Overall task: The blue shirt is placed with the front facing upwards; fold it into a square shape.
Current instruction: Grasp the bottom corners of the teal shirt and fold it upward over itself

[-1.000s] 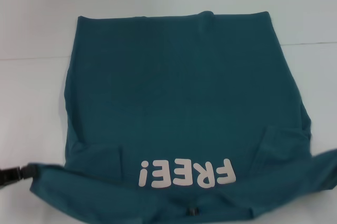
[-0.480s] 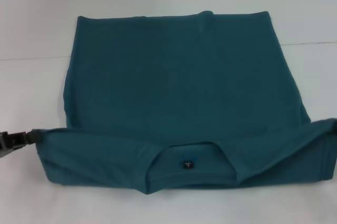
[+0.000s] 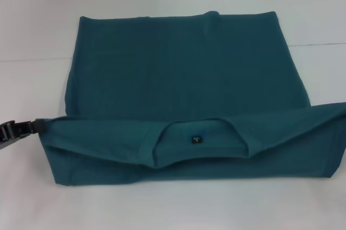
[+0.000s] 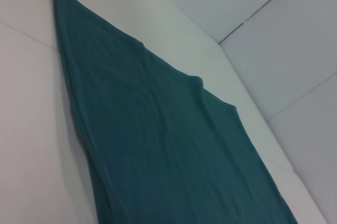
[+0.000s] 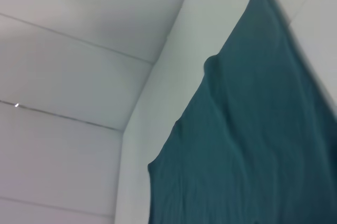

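Shirt (image 3: 184,78) lies flat on the white bench (image 3: 32,30), its far hem toward the back edge and its sides turned in to leave a long teal panel. The near end, with the collar (image 3: 199,140), is folded up and over toward the far side, so a band of plain fabric runs across the width of the panel. In the collar opening a small dark neck label (image 3: 195,139) shows. This folded band is lifted at both ends and sags a little in the middle.

At the band's left corner the left gripper (image 3: 30,128) reaches in from the picture's edge, its dark fingers pinched on the cloth. The band's right corner runs out of the head view at the right edge, raised off the bench; the right gripper is out of sight there.

Both wrist views look along the shirt (image 4: 158,129) (image 5: 253,145) stretching away over the bench, with pale wall panels (image 5: 68,76) beyond.
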You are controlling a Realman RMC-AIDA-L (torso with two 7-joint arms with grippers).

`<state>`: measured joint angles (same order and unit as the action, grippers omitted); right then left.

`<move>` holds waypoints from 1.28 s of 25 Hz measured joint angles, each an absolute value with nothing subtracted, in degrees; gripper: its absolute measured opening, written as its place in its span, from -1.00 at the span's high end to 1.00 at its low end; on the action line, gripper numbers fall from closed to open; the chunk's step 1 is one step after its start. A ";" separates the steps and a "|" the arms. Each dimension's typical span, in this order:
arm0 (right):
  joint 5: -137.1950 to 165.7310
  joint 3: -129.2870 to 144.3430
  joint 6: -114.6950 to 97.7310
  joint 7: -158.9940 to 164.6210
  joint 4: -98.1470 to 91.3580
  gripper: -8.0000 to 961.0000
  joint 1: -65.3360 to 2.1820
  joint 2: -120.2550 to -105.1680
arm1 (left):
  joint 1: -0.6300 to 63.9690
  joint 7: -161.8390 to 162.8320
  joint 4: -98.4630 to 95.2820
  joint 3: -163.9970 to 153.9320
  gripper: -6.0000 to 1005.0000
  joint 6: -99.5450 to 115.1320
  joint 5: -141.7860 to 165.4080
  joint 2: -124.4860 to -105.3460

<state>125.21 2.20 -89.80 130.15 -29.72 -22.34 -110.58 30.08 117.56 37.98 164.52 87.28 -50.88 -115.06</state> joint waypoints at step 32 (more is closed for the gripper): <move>119.21 3.12 -77.27 128.67 -27.31 0.87 -28.45 -111.71 | 37.72 112.32 35.97 164.12 0.88 74.83 -51.62 -115.76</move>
